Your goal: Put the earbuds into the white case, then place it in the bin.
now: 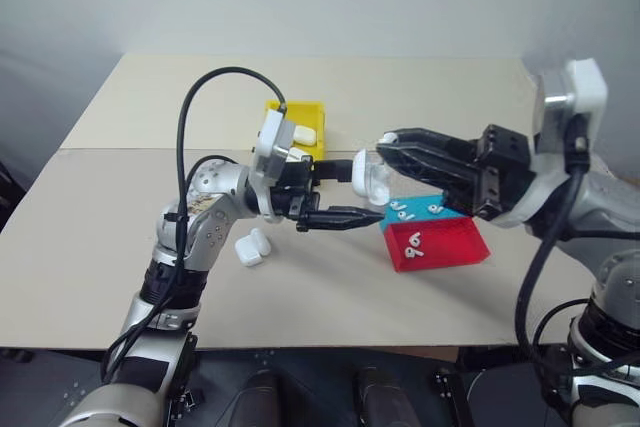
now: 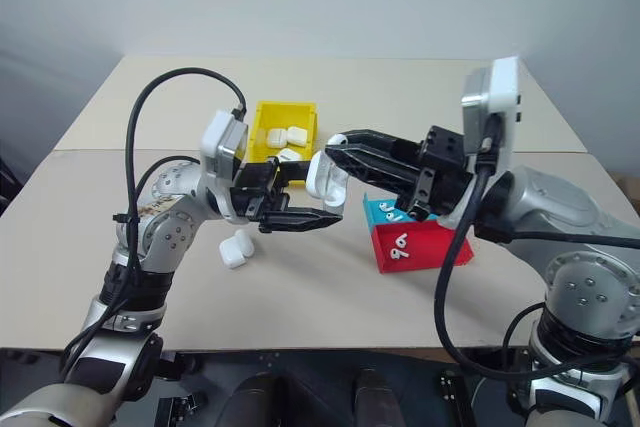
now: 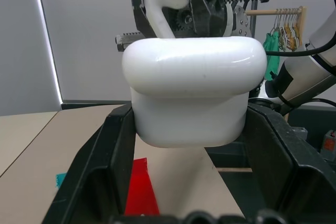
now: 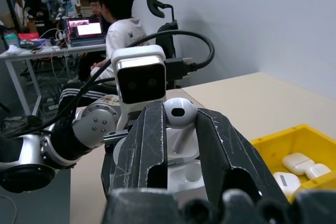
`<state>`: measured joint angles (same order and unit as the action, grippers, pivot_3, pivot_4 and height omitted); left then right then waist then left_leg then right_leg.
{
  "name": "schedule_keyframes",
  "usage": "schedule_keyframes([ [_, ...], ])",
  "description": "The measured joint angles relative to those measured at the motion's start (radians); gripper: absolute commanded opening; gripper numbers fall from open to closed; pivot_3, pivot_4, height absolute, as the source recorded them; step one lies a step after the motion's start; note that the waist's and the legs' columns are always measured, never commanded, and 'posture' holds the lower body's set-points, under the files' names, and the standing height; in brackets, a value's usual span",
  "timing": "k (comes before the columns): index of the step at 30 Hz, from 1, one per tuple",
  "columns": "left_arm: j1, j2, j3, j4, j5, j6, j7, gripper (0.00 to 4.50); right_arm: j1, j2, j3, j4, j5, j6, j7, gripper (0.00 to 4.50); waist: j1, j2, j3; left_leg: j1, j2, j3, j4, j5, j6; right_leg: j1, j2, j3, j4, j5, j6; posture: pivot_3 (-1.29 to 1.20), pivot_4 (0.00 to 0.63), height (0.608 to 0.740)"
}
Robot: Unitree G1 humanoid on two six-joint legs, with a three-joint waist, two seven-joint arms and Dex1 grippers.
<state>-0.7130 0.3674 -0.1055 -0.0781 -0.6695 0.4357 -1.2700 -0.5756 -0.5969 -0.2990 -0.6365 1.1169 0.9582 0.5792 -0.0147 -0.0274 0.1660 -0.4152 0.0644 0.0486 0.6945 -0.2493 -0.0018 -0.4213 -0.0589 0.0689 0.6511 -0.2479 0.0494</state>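
My left gripper (image 1: 360, 193) is shut on the white case (image 1: 372, 175), holding it up over the middle of the table; the left wrist view has the case (image 3: 191, 93) wedged between both fingers. My right gripper (image 1: 392, 143) comes in from the right, shut on one of the earbuds (image 4: 180, 115), whose stem points down at the open case (image 4: 185, 176) just beneath it. The bin (image 1: 300, 104), yellow, stands behind my left hand with white cases (image 1: 305, 134) in it.
A teal tray (image 1: 425, 205) and a red tray (image 1: 455, 250) with loose earbuds (image 1: 413, 242) lie at the right under my right arm. An open white case rests on the table below my left wrist. People sit at a desk (image 4: 79, 40) past the left side of the table.
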Motion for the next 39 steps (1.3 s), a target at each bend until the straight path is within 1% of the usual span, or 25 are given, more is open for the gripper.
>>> schedule_keyframes([
  [5, 0.002, 0.004, 0.000, 0.000, 0.002, 0.000, 0.001, 2.77, 0.013, -0.058, 0.058, 0.012, -0.068, -0.035, 0.013, 0.66, 0.002, 0.000, 0.000, -0.001, 0.000, 0.000, 0.000, 0.000, 0.000, 0.000, 0.000, 0.000, -0.002, 0.000, 0.000, 0.00, 0.150, 0.740],
  [15, 0.009, 0.006, -0.003, -0.003, 0.008, 0.000, 0.005, 2.77, 0.040, -0.113, 0.098, 0.017, -0.124, -0.110, 0.077, 0.66, 0.002, 0.000, 0.000, -0.001, 0.000, 0.000, 0.000, 0.000, 0.001, 0.000, 0.000, 0.000, -0.003, 0.000, 0.000, 0.00, 0.150, 0.740],
  [17, 0.009, 0.006, -0.007, -0.004, 0.009, 0.000, 0.005, 2.77, 0.042, -0.127, 0.101, 0.019, -0.128, -0.121, 0.101, 1.37, 0.002, 0.000, 0.000, -0.001, 0.000, 0.000, 0.000, 0.000, 0.001, 0.000, 0.000, 0.000, -0.003, 0.000, 0.000, 0.00, 0.150, 0.740],
  [19, 0.009, 0.008, -0.006, -0.005, 0.009, 0.000, 0.007, 2.77, 0.050, -0.139, 0.102, 0.022, -0.132, -0.123, 0.120, 1.87, 0.002, 0.000, 0.000, -0.001, 0.000, 0.000, -0.001, 0.000, 0.001, 0.000, 0.000, 0.000, -0.003, 0.000, 0.000, 0.00, 0.150, 0.740],
  [20, 0.010, 0.011, -0.006, -0.005, 0.010, 0.000, 0.008, 2.77, 0.052, -0.142, 0.103, 0.026, -0.134, -0.124, 0.126, 2.24, 0.002, 0.000, 0.000, -0.001, 0.000, 0.000, -0.001, 0.000, 0.001, 0.000, 0.000, 0.000, -0.003, 0.000, 0.000, 0.00, 0.150, 0.740],
  [22, 0.011, 0.011, -0.006, -0.005, 0.010, 0.000, 0.010, 2.77, 0.052, -0.144, 0.103, 0.032, -0.144, -0.131, 0.130, 2.78, 0.002, 0.000, 0.000, -0.001, 0.000, 0.000, 0.000, 0.000, 0.001, 0.000, 0.000, 0.000, -0.003, 0.000, 0.000, 0.00, 0.150, 0.740],
  [27, 0.013, 0.011, -0.006, -0.009, 0.009, 0.000, 0.026, 2.77, 0.049, -0.155, 0.103, 0.045, -0.157, -0.147, 0.147, 2.78, 0.002, 0.000, 0.000, -0.001, 0.000, 0.000, -0.001, 0.000, 0.001, 0.000, 0.000, 0.000, -0.003, 0.000, 0.000, 0.00, 0.150, 0.740],
  [30, 0.015, 0.016, -0.003, -0.024, 0.009, 0.000, 0.038, 2.77, 0.017, -0.195, 0.104, 0.103, -0.187, -0.163, 0.184, 2.78, 0.002, 0.000, 0.000, -0.001, 0.000, 0.000, 0.000, 0.000, 0.001, 0.000, 0.000, 0.000, -0.003, 0.000, 0.001, 0.00, 0.150, 0.740],
  [31, 0.019, 0.022, 0.001, -0.025, 0.009, 0.000, 0.037, 2.77, -0.003, -0.218, 0.107, 0.127, -0.210, -0.176, 0.206, 2.78, 0.002, 0.000, 0.000, -0.001, 0.000, 0.000, 0.000, 0.000, 0.001, 0.000, 0.000, 0.000, -0.003, 0.000, 0.001, 0.00, 0.150, 0.740],
  [34, 0.031, 0.039, 0.012, -0.030, 0.008, -0.002, 0.034, 2.77, -0.105, -0.351, 0.183, 0.274, -0.369, -0.268, 0.321, 2.78, 0.000, 0.000, 0.000, -0.001, 0.000, 0.001, -0.001, 0.000, 0.001, 0.000, 0.000, 0.000, -0.004, 0.000, 0.001, 0.00, 0.150, 0.740],
  [36, 0.040, 0.049, 0.026, -0.031, 0.008, -0.010, 0.034, 2.77, -0.206, -0.426, 0.319, 0.415, -0.559, -0.416, 0.450, 2.78, -0.002, 0.000, 0.000, 0.000, 0.000, 0.002, -0.001, -0.001, 0.001, -0.001, 0.000, 0.000, -0.004, 0.000, 0.001, 0.00, 0.150, 0.740],
  [37, 0.043, 0.048, 0.028, -0.031, 0.009, -0.018, 0.035, 2.77, -0.267, -0.442, 0.409, 0.509, -0.674, -0.512, 0.519, 2.78, -0.005, 0.000, 0.000, 0.000, 0.001, 0.002, -0.001, -0.001, 0.001, 0.000, 0.000, 0.000, -0.004, 0.000, 0.001, 0.00, 0.150, 0.740],
  [39, 0.048, 0.043, 0.030, -0.033, 0.009, -0.023, 0.038, 2.77, -0.353, -0.434, 0.538, 0.674, -0.844, -0.670, 0.626, 2.78, -0.007, 0.000, 0.000, 0.000, 0.000, 0.003, -0.001, -0.001, 0.001, -0.001, 0.000, 0.001, -0.004, 0.000, 0.001, 0.00, 0.150, 0.740],
])
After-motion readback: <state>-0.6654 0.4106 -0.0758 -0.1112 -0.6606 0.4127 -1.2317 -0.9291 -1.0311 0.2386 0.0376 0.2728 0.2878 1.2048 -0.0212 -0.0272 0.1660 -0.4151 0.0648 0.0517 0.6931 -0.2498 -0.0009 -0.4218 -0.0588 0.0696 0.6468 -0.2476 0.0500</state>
